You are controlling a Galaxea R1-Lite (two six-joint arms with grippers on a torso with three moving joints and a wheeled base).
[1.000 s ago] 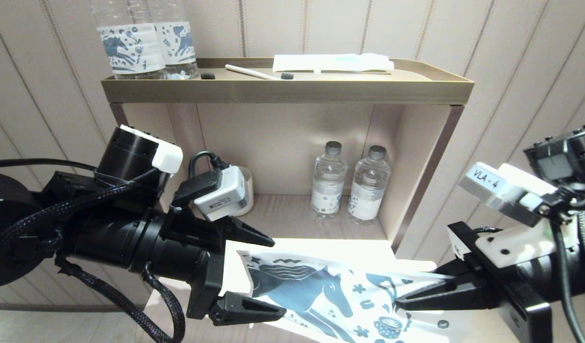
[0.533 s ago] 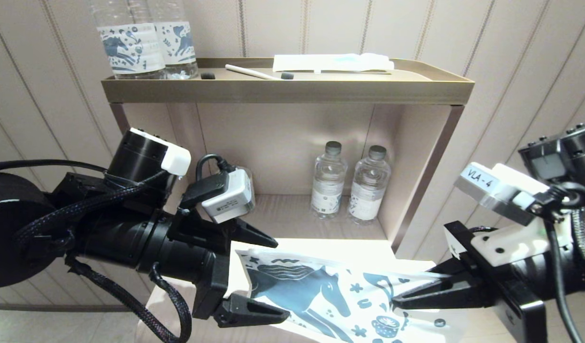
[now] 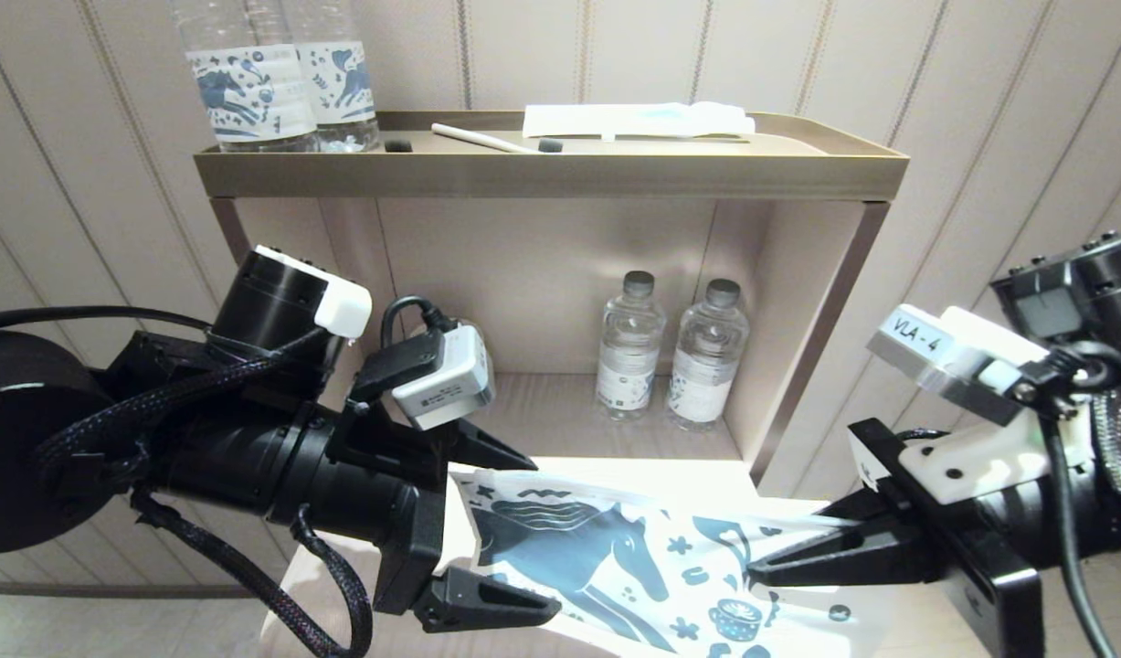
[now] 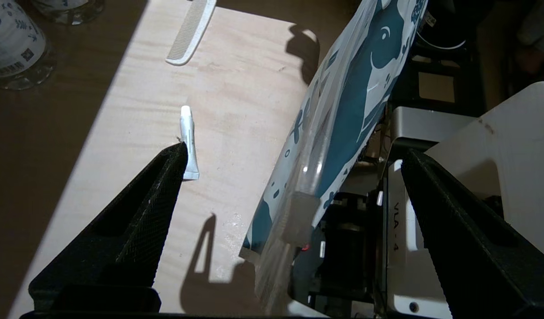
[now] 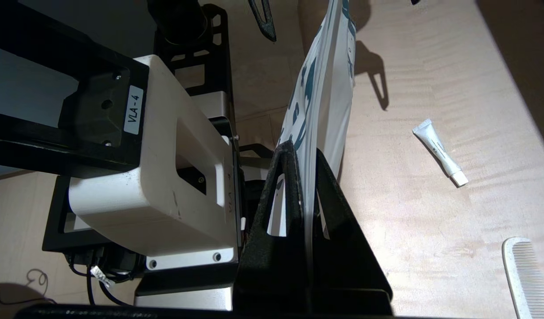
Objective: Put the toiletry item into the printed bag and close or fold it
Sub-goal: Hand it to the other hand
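Two tools: we are pinching the bag (image 3: 615,557) with the right tool (image 3: 779,567), held above the counter (image 4: 236,88). Left tool (image 3: 501,530) is spread at the bag's other end; tube (image 4: 187,141) is lying below, nearer left.

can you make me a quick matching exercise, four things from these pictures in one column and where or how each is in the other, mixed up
Things:
1. printed bag
2. left tool
3. small white tube
4. white comb

States:
a. open, one finger on each side of the bag's end
b. lying loose on the light wood surface, capped
c. clamped in the shut right tool
d. lying flat on the wood surface, teeth showing

Pairs: 1-c, 2-a, 3-b, 4-d
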